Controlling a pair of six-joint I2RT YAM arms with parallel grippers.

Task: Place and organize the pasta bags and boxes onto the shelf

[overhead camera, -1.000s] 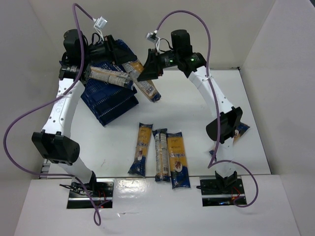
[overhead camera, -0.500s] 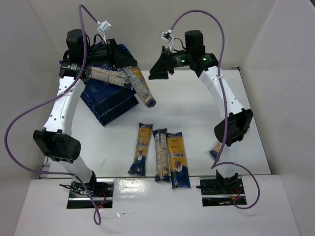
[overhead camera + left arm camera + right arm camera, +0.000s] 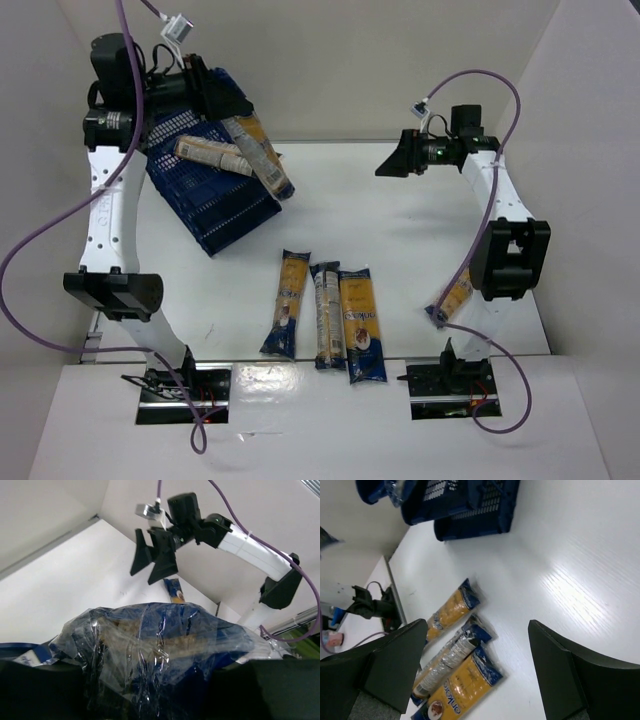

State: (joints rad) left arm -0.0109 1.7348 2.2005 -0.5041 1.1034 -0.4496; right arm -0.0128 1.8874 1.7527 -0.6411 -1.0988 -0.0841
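At the far left of the table (image 3: 400, 240), a stack of dark blue lattice crates (image 3: 225, 205) is set at a slant. At least two layers are made out in the right wrist view; the full number cannot be told.

Six spaghetti packets are counted in all. One, the held packet (image 3: 255, 150), is clamped at its far end by the left gripper (image 3: 222, 100) above the far edge of the stack. Its crinkled blue, clear-wrapped end is seen pressed between the fingers in the left wrist view, and its other end slants past the stack's right edge. A second, the resting packet (image 3: 210, 155), is laid across the top crate, its right end meeting the held one.

Three more are lined up side by side near the middle of the table — a yellow packet (image 3: 285, 303) on the left, a paler packet (image 3: 325, 315) in the centre and a broad yellow packet (image 3: 362, 325) on the right.

The sixth packet (image 3: 455, 297) is found at the near right, partly hidden by the right arm.

The right gripper (image 3: 385, 168) is held over the far right of the table, jaws apart and nothing between them — well apart from the crates.
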